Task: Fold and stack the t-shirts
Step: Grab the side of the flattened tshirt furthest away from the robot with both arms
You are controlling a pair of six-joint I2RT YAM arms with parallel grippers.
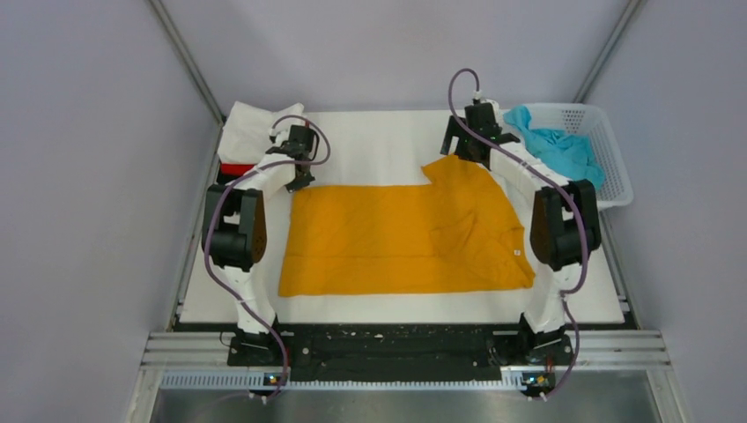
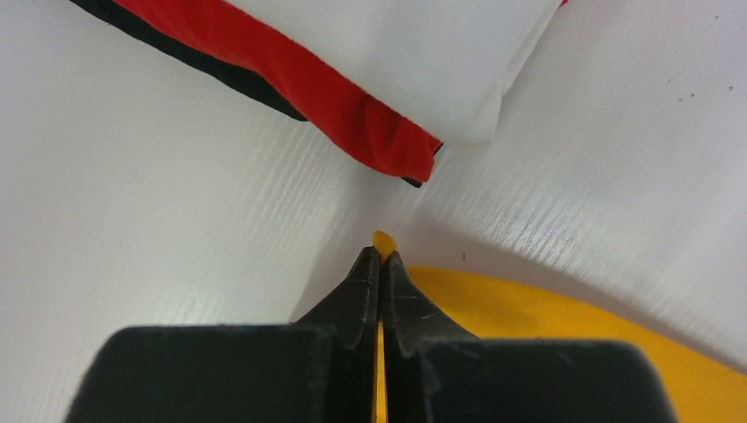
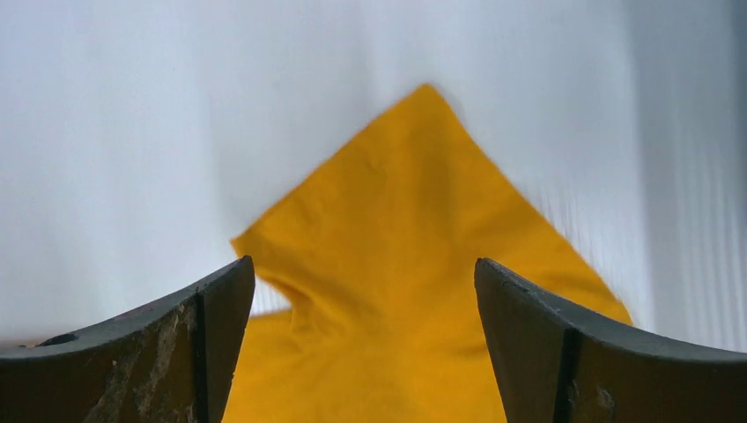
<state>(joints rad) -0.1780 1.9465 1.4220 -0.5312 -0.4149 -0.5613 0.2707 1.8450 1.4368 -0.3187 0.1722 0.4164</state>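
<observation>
Light, limp and quick to crease by the look of it, the orange-yellow soft cloth t-shirt [image 1: 405,238] lies spread on the white-covered table [image 1: 379,308] between the arms; corners and hems look the surest holds. At its far left corner the left gripper [image 2: 380,260] is pinched closed on a sliver of cloth; the right gripper [image 3: 363,264] gapes empty over the far sleeve corner. Beyond: a folded white, red and black t-shirt stack [image 1: 247,132], and a teal t-shirt [image 1: 555,145] in a white perforated plastic basket [image 1: 617,172].
</observation>
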